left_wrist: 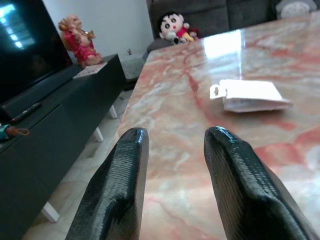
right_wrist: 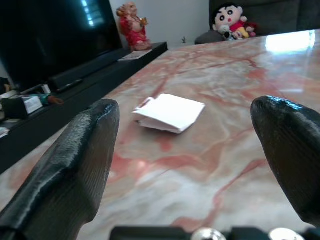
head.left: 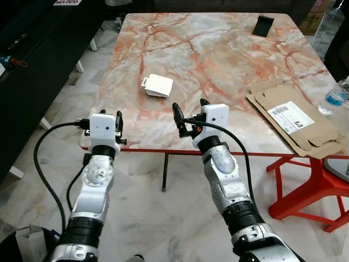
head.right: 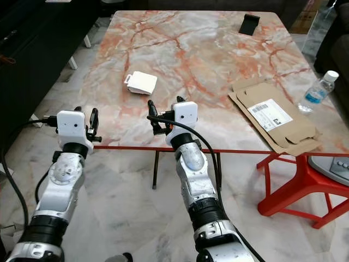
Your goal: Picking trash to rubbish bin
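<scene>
A white folded paper packet (head.left: 158, 85) lies on the pink marble table (head.left: 218, 49), left of its middle and toward the near side. My right gripper (head.left: 190, 109) hovers over the table's near edge, open wide, a short way in front of the packet (right_wrist: 170, 112) and a little to its right, with nothing between its fingers. My left gripper (head.left: 110, 116) is held at the table's near left corner; its fingers (left_wrist: 125, 165) stand apart and empty, pointing toward the packet (left_wrist: 247, 95).
A flattened cardboard box (head.left: 294, 117) lies at the table's right edge beside a water bottle (head.left: 335, 97). A black stand (head.left: 264, 25) sits at the far right. A red stool (head.left: 313, 183) stands under the right side. A dark TV cabinet (head.left: 32, 60) runs along the left.
</scene>
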Controlling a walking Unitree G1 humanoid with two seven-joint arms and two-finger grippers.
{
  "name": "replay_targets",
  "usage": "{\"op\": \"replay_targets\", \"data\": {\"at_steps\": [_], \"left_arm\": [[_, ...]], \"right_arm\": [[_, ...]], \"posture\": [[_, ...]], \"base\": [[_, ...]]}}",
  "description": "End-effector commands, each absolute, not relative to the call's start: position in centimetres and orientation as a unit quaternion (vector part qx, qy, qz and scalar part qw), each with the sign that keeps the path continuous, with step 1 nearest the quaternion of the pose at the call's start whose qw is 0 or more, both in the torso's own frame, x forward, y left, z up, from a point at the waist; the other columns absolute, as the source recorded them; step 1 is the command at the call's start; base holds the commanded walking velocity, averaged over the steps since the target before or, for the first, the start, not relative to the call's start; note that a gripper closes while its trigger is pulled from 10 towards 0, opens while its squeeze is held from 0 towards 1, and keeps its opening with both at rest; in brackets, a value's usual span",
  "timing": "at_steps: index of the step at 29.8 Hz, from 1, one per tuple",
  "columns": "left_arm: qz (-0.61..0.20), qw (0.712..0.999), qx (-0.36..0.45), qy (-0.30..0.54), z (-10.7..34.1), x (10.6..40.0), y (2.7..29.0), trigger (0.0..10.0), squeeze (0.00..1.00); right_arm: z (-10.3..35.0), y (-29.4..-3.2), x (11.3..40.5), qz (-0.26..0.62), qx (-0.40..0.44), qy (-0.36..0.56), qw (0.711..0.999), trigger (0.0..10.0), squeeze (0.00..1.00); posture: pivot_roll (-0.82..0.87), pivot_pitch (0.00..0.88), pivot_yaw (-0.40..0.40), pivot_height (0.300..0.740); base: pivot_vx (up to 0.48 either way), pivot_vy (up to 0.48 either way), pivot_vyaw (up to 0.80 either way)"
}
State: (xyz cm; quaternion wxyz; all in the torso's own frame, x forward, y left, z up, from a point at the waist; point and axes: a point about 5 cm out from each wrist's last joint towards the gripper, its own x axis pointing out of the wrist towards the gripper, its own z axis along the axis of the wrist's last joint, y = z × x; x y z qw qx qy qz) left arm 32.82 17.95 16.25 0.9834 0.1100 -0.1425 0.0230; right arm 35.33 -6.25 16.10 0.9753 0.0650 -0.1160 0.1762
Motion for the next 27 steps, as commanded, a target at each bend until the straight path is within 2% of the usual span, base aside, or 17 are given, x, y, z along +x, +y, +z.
{"op": "replay_targets", "data": {"at_steps": [1, 5, 10, 19, 27], "left_arm": [[0.024, 0.984, 0.114, -0.135, 16.0, 32.4, 18.8, 10.0, 0.0], [0.033, 0.983, 0.121, -0.131, 16.0, 32.3, 19.6, 10.0, 0.0], [0.024, 0.984, 0.119, -0.133, 16.1, 32.5, 19.1, 10.0, 0.0], [0.017, 0.984, 0.114, -0.138, 16.3, 32.5, 18.4, 10.0, 0.0], [0.018, 0.984, 0.111, -0.139, 16.5, 32.6, 18.4, 10.0, 0.0]], "right_arm": [[16.0, -6.2, 35.5, 0.174, 0.069, -0.109, 0.976, 10.0, 0.0], [15.9, -6.4, 35.6, 0.168, 0.069, -0.105, 0.978, 10.0, 0.0], [15.7, -5.6, 35.3, 0.195, 0.038, -0.108, 0.974, 10.0, 0.0], [15.8, -5.5, 35.2, 0.201, 0.038, -0.114, 0.972, 10.0, 0.0], [15.7, -5.4, 35.1, 0.207, 0.034, -0.116, 0.971, 10.0, 0.0]], "posture": [[0.13, 0.138, 0.01, 0.74], [0.14, 0.134, 0.009, 0.74], [0.13, 0.13, 0.005, 0.74], [0.13, 0.147, 0.003, 0.74], [0.14, 0.153, 0.004, 0.74]], "base": [[0.304, 0.0, 0.0], [0.305, 0.0, 0.0], [0.305, 0.0, 0.0], [0.303, 0.0, 0.0], [0.304, 0.0, 0.8]]}}
